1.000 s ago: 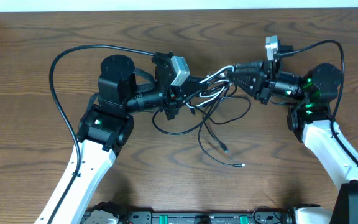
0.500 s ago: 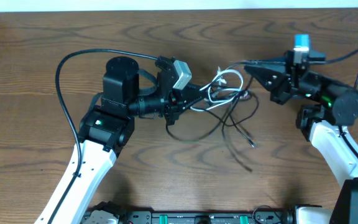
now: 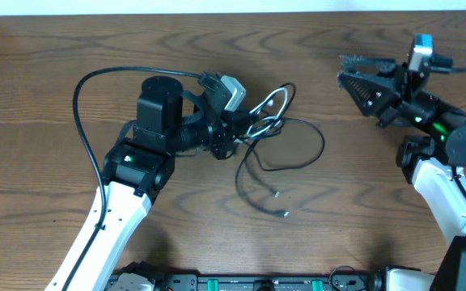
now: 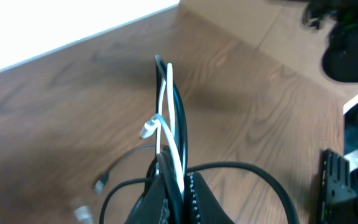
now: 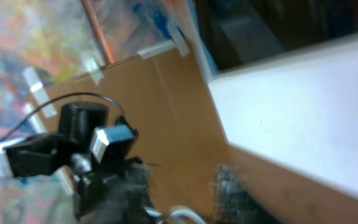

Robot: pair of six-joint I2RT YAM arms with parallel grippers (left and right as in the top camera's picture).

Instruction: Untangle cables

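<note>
Where the left wrist view is cut off at its lower edge, only the tips of the left gripper [image 4: 174, 190] are seen. They are pressed together on the cables [image 4: 179, 124]. A white cable [image 4: 168, 106] and black ones are held between the jaws as one tight strand leading away from them, and a small white plug [image 4: 148, 129] hangs beside it.

From overhead, two loose black plug ends [image 3: 284, 214] are seen dangling above the table [image 3: 379, 202] nearest the robot's base. Beyond them the cables are gathered in open loops just beside the left gripper.

Well apart to the right, the right gripper [image 3: 354, 73] is seen with its jaws spread and nothing held. Its wrist view is badly blurred: the fingers [image 5: 135, 193] are reduced to dark smears, and only the left arm [image 5: 73, 143] can be made out farther off.
</note>
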